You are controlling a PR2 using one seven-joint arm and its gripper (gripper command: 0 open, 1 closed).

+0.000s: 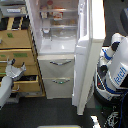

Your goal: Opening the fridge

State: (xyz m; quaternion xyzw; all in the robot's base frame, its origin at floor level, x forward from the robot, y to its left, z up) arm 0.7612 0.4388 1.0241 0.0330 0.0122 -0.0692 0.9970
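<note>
A tall white fridge (62, 50) fills the centre of the exterior view, from twelve o'clock down past the middle. Its large upper door (90, 55) stands wide open, swung out toward the viewer so that its white edge runs as a long slanted slab from about one o'clock down to five o'clock.

A grey metal robot gripper (15, 70) sits at nine o'clock, at the end of a pale grey arm (5, 90) that rises from the lower corner at eight o'clock. The arm angles up and inward, with the gripper pointing toward the fridge but well apart from it. The jaws look spread, holding nothing, though the picture is blurred.

Inside the open fridge the white interior shows several shelves (60, 25). Small items rest on them near twelve o'clock, including something with red on it; they are too blurred to name. The lowest shelf appears bare and white.

Below the open compartment are two white drawers, an upper one (57, 62) and a lower one (57, 82), each with a curved silver handle, both closed.

Behind the gripper, from ten to eight o'clock, stands a tan wooden drawer cabinet (20, 50) with stacked drawers, touching or just beside the fridge.

At three to four o'clock, beside the open door, is a white and blue robot body (115, 70) with blue lettering on its side. The floor (45, 112) is dark.
</note>
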